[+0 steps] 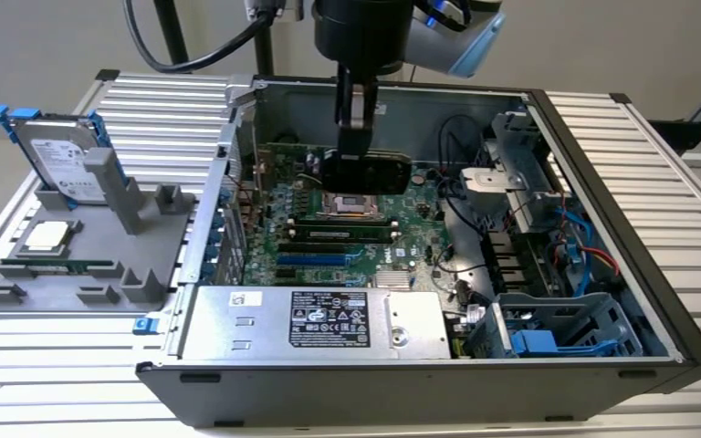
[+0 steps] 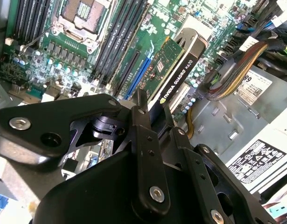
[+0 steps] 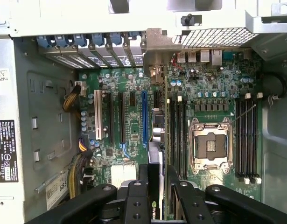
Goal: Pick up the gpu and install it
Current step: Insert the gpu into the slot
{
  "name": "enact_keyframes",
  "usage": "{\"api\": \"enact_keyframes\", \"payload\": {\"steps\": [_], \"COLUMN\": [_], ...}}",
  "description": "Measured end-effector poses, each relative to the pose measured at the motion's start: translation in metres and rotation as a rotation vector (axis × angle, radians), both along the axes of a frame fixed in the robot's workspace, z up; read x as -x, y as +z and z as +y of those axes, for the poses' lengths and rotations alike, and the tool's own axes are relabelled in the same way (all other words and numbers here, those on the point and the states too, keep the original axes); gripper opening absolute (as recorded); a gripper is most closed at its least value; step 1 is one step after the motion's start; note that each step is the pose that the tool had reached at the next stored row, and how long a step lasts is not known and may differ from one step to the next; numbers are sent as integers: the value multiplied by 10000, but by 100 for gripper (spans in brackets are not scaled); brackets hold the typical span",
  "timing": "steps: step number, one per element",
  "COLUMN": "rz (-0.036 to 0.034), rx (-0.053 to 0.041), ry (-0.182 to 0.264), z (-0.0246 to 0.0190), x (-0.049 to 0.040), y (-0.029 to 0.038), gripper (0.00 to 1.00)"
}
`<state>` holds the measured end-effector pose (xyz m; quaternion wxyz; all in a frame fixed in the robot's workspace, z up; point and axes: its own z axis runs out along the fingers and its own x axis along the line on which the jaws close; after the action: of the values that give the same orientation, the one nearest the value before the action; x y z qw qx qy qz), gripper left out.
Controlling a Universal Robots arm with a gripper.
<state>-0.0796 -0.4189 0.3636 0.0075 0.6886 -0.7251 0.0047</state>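
Currently I have the end effector [image 1: 357, 137] pinching the gpu [image 1: 369, 171] edge-on, hanging over the board [image 1: 326, 242] inside the case [image 1: 594, 182], at 12 o'clock of the CPU socket [image 1: 353, 204]. Pickup done; I judge seating into the blue slot [image 3: 144, 116] remains.

The gpu [image 2: 173, 70] has a black plastic cooler with a slight sheen, on a green lacquered circuit board. The gripper [image 2: 150, 121] is matt black metal with bright steel screws. The motherboard [image 3: 134, 116] is glossy green, its blue slot [image 3: 144, 119] smooth plastic. The computer case [image 1: 594, 146] is dull grey sheet metal. The desk [image 1: 156, 100] is ribbed, brushed aluminium.
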Motion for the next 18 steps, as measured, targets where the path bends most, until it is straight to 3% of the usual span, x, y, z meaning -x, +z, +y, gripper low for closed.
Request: {"api": "enact_keyframes", "payload": {"steps": [10, 18], "rz": [74, 95], "rx": [5, 1], "ry": [0, 0], "z": [0, 0], "x": [0, 0], "y": [-41, -67], "gripper": [0, 0]}}
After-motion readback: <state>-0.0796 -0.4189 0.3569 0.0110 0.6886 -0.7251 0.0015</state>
